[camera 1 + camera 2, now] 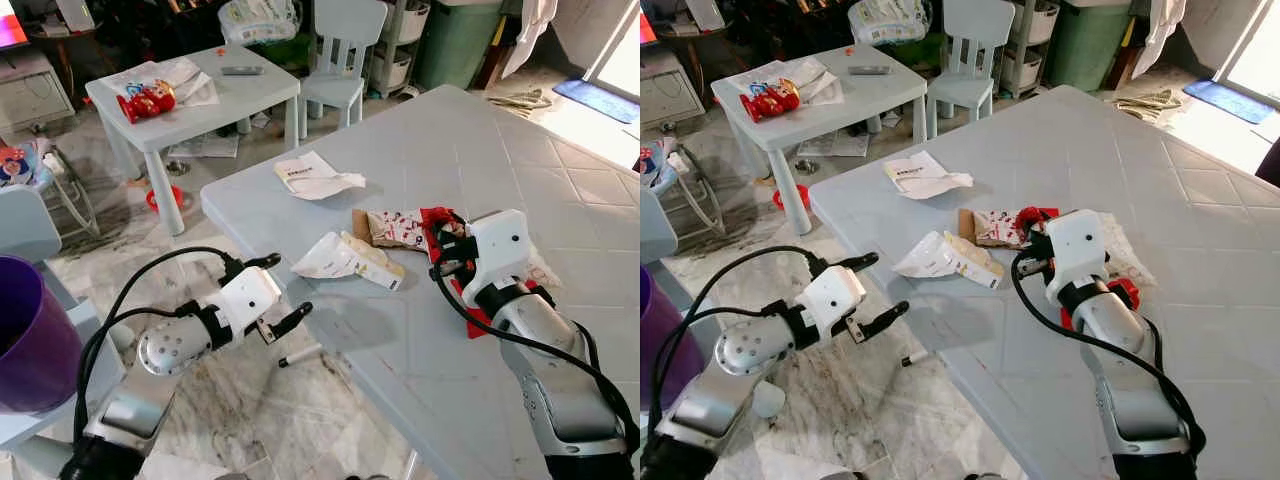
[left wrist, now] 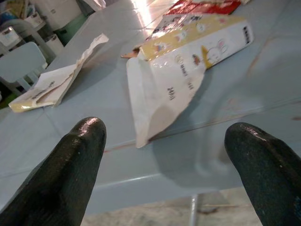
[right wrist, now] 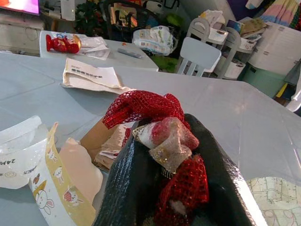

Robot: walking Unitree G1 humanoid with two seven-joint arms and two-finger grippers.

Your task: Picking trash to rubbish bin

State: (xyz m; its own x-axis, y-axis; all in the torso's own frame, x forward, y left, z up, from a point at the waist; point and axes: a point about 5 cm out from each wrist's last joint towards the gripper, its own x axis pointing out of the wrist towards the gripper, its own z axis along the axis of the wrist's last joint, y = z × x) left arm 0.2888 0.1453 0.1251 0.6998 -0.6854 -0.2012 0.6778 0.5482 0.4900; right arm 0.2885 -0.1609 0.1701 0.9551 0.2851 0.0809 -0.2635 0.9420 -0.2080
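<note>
My right gripper [image 1: 441, 246] hovers over the grey table [image 1: 560, 180], shut on a red mesh net [image 3: 146, 106] bunched with a crumpled wrapper [image 3: 167, 136]. Just ahead of it lies a brown and white wrapper [image 1: 392, 228]. A torn white and yellow packet [image 1: 350, 258] lies near the table's front-left edge, and a white paper [image 1: 315, 177] lies farther back. My left gripper [image 1: 284, 289] hovers open beside that table edge, a short way from the packet [image 2: 178, 70]; nothing sits between its fingers [image 2: 70, 165]. A purple bin [image 1: 25, 335] stands at the far left.
A small white table [image 1: 250, 95] with a red snack bag [image 1: 147, 101] and a white child chair [image 1: 340, 60] stand behind. A green bin [image 1: 455, 40] is at the back. The black-capped foot of the grey table's leg shows over the marble floor below my left arm.
</note>
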